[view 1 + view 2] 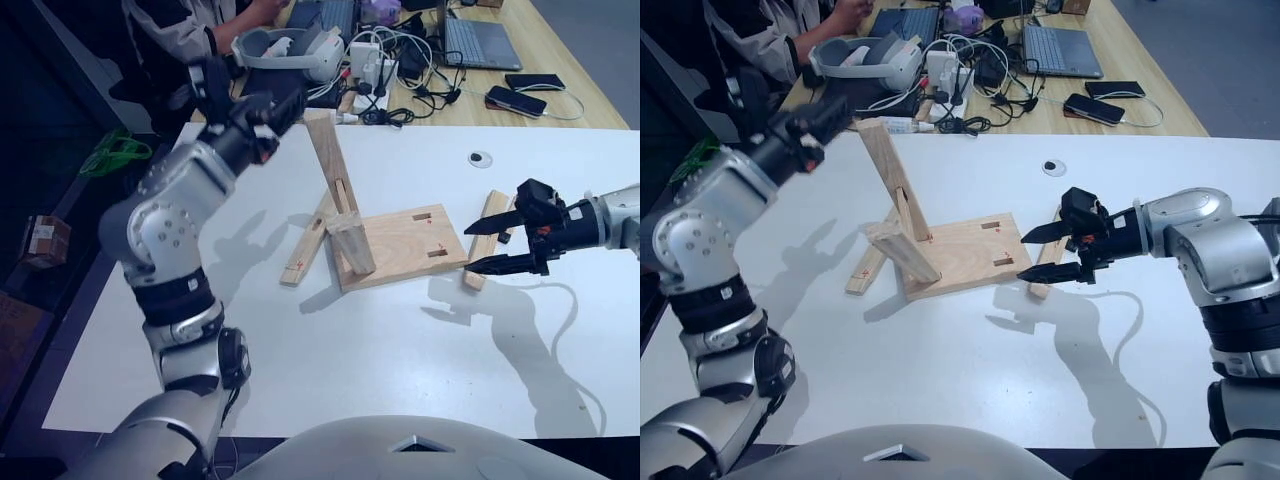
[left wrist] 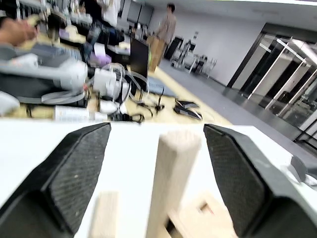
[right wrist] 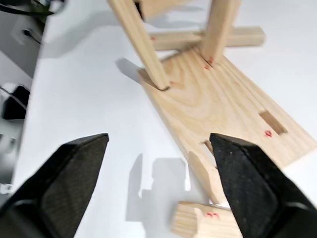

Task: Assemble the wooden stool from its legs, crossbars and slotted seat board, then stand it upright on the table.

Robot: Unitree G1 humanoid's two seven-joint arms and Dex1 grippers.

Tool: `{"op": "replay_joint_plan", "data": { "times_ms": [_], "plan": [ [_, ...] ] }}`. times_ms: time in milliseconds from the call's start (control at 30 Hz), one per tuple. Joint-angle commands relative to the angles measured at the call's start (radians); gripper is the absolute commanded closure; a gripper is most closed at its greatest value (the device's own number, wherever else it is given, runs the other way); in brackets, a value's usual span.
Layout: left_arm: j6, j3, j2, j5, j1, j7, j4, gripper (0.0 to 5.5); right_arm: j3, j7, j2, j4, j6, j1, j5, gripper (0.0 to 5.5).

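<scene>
Table [image 1: 400,350] is taking up most of the scene, white and plain, with a wooden desk [image 1: 570,95] sitting right behind it and carrying laptops, phones and a tangle of cables. Board [image 1: 410,245] is lying flat around the middle of the table, and its two slots on the right side are sitting open with little red marks beside them. On the board's left side a tall leg [image 1: 330,165] is sticking up and leaning back toward the desk, while another leg [image 1: 352,248] is rising just in front of it and tilting toward the robot. A bar [image 1: 300,262] is lying flat on the table against the board's left edge, running behind the two legs. A loose leg [image 1: 490,215] is lying flat just beside the board's right edge.

Left gripper [image 2: 157,131] is hovering high near the tall leg's top with its fingers spread wide, and the leg's end is lining up between them without touching either one. Right gripper [image 1: 472,248] is hanging low at the board's right edge, right over the loose leg, fingers apart and gripping nothing. A small white disc with a dark spot [image 1: 481,158] is sitting alone farther back.
</scene>
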Motion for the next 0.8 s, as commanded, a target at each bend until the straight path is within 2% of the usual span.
{"op": "replay_joint_plan", "data": {
  "times_ms": [33,100,167,267,333,533,800],
  "plan": [
    [0.079,0.158,0.024,-0.379,-0.135,0.073,-0.072,2.05,0.068,-0.114,0.080,0.152,-0.148,-0.016,-0.161,1.67],
    [0.039,0.188,0.040,-0.567,-0.222,0.152,-0.044,2.05,0.089,-0.141,0.120,0.208,-0.186,-0.030,-0.204,1.67],
    [-0.017,0.165,0.059,-0.747,-0.273,0.247,-0.019,2.05,0.103,-0.148,0.154,0.258,-0.215,-0.052,-0.236,1.67],
    [-0.051,0.015,0.127,-1.039,-0.193,0.380,-0.059,2.05,0.112,-0.195,0.220,0.382,-0.269,-0.129,-0.295,1.67],
    [-0.050,-0.084,0.201,-1.142,-0.094,0.405,-0.120,2.05,0.102,-0.234,0.261,0.450,-0.292,-0.176,-0.319,1.67],
    [-0.146,-0.274,0.310,-1.189,0.054,0.412,-0.263,2.05,0.086,-0.310,0.344,0.545,-0.323,-0.228,-0.357,1.67],
    [-0.214,-0.390,0.392,-1.188,0.094,0.352,-0.314,2.05,0.056,-0.315,0.347,0.543,-0.324,-0.209,-0.368,1.67]
  ]
}}
